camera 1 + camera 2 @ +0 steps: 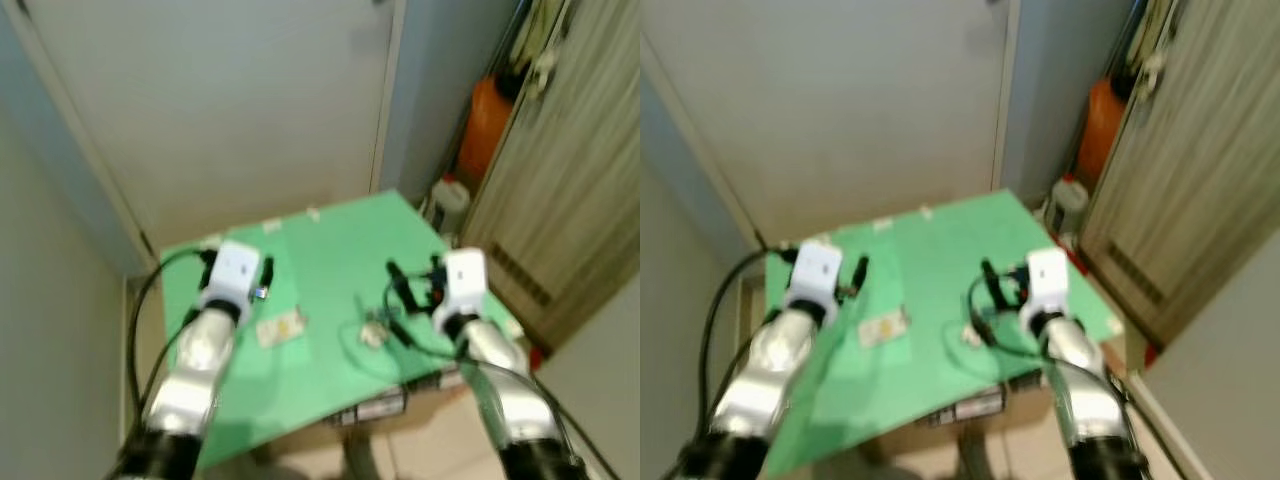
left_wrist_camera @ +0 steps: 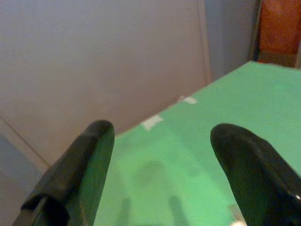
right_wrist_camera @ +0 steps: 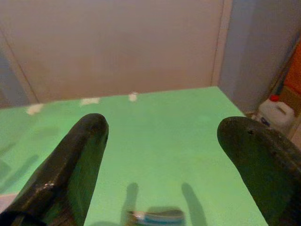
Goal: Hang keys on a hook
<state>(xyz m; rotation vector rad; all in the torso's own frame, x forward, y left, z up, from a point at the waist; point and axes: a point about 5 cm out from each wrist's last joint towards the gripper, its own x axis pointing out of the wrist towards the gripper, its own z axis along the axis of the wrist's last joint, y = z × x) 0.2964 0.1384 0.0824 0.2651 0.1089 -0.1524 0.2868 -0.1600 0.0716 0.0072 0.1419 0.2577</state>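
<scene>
Both arms reach over a green table (image 1: 320, 250), the left gripper (image 2: 160, 155) and the right gripper (image 3: 160, 155) each spread wide and holding nothing. The keys (image 1: 375, 332) lie on the table just beside the right gripper, with a small card (image 1: 280, 327) between the arms. Beyond the table stands a pale door (image 1: 230, 100), and an orange container (image 1: 485, 125) sits in the far right corner.

Two arms of rounded, shiny silver metal run up to darker black sections nearest the body. Each wrist ends in a boxy white housing. From these housings stick out the left gripper (image 1: 258, 275) and right gripper (image 1: 405, 290), each with two long matte-black fingers (image 2: 82, 172) that are thick with blunt, rounded tips. Black cables loop loosely alongside both arms, the left one arching wide
</scene>
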